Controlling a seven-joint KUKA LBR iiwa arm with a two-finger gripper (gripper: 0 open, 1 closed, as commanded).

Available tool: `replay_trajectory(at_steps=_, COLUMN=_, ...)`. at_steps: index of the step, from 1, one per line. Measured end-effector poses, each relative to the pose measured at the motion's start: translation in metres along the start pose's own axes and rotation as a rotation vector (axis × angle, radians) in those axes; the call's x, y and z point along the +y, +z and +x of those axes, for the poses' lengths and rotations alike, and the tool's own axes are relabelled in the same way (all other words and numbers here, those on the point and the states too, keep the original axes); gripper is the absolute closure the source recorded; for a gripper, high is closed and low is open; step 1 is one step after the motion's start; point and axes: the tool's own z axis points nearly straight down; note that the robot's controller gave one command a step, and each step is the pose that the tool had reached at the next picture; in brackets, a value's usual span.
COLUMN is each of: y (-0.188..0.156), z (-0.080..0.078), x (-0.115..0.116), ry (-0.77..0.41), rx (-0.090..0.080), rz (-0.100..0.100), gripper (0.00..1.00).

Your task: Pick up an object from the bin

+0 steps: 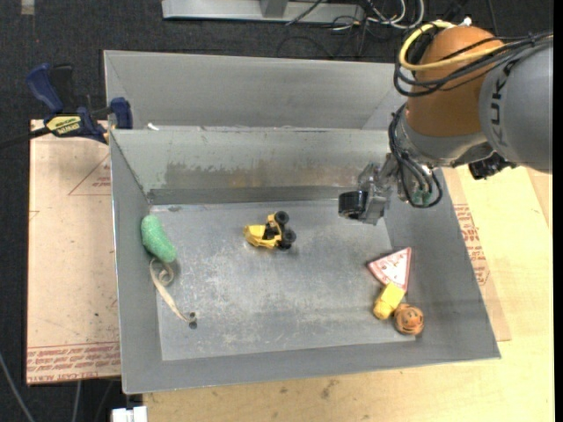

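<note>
Loose things on the floor of the grey bin (130,253): a small yellow toy vehicle (268,234) with black wheels near the middle, and a green oblong lump (158,237) by the left wall with a pale looped strip (164,276) just in front of it. At front right a pink triangular piece (392,266) lies flat. A yellow block (387,303) sits just beside it, touching a brown round thing (408,321).

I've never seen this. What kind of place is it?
Probably a robot lab: a robot arm reaches over a grey metal bin with a yellow toy vehicle inside, and cables lie on the floor behind.
</note>
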Motion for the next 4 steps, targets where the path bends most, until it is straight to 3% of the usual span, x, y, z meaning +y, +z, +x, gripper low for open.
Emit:
replay_trajectory(at_steps=1, y=0.025, z=-0.011, x=0.001, ry=-0.016, rx=-0.017, rz=-0.001, gripper=1.0)
replay_trajectory(at_steps=2, y=0.003, z=-0.007, x=-0.032, ry=-0.031, rx=0.005, rz=0.0, gripper=1.0)
replay_trajectory(at_steps=3, y=0.016, z=-0.012, x=-0.016, ry=-0.037, rx=-0.021, rz=0.001, gripper=1.0)
replay_trajectory(at_steps=4, y=0.003, z=-0.008, x=-0.025, ry=-0.053, rx=0.006, rz=-0.001, gripper=1.0)
